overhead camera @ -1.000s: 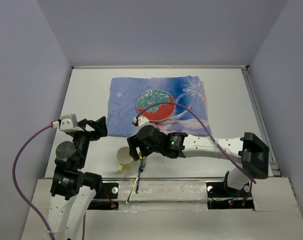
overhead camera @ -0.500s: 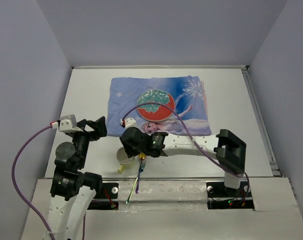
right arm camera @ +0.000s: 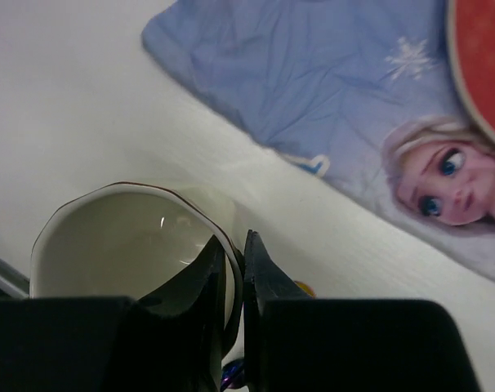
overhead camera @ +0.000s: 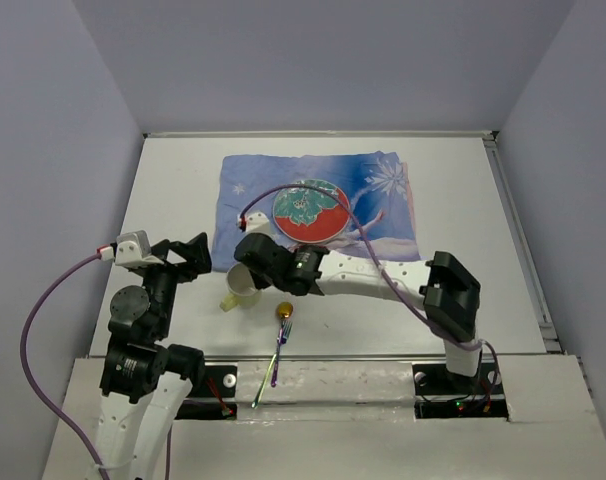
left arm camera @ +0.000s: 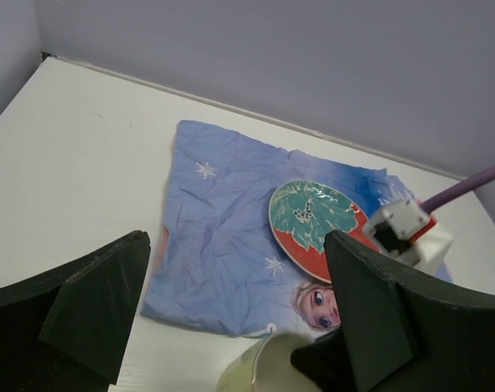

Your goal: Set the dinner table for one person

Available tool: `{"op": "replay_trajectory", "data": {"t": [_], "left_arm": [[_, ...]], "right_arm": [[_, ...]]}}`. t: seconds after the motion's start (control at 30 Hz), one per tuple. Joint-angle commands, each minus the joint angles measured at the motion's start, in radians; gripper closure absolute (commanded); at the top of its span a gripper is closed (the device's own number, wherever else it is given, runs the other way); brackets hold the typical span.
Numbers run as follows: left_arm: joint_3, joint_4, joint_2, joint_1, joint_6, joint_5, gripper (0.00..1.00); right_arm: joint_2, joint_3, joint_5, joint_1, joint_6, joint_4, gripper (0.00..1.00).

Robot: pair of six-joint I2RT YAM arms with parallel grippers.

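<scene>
Fig.: cup-placing step, where we see the right gripper (right arm camera: 234,249) w/ fingers clamped on the rim of the cup (right arm camera: 117,237), just near of the mat (overhead camera: 253,195) on the dinner table (overhead camera: 463,200), left gripper (left arm camera: 231,302) fingers apart, and we judge the next move is to set it beside the plate (overhead camera: 310,210).

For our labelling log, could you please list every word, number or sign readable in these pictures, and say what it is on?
None can be read. The blue mat carries only a cartoon princess and snowflakes, the plate a green and red pattern, and the cup shows no lettering.
</scene>
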Motion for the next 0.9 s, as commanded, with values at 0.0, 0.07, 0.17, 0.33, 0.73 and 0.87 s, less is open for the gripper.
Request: {"op": "replay_trajectory", "data": {"t": [0.0,0.07,0.17,0.33,0.73,0.87], "left_arm": [[0.027,0.031,-0.002,-0.002,-0.006,-0.020,0.01],[0.024,0.034,0.007,-0.002,-0.006,-0.006,0.01],[0.023,0.040,0.017,-0.002,-0.003,0.029,0.01],[0.020,0.046,0.021,-0.013,-0.003,0.056,0.01],[0.021,0.045,0.095,-0.048,-0.001,0.094,0.01],[0.021,0.045,0.103,-0.051,0.001,0.094,0.01]], "right_arm": [[-0.187,0.041,0.127,-0.174,-0.066,0.071,1.00],[-0.236,0.023,0.117,-0.254,-0.087,0.072,1.00],[-0.299,0.011,0.083,-0.421,-0.156,0.086,1.00],[-0.221,0.098,0.072,-0.622,-0.248,0.098,1.00],[0.095,0.368,-0.132,-0.980,-0.222,0.058,1.00],[0.142,0.397,-0.150,-1.000,-0.215,0.035,1.00]]}}
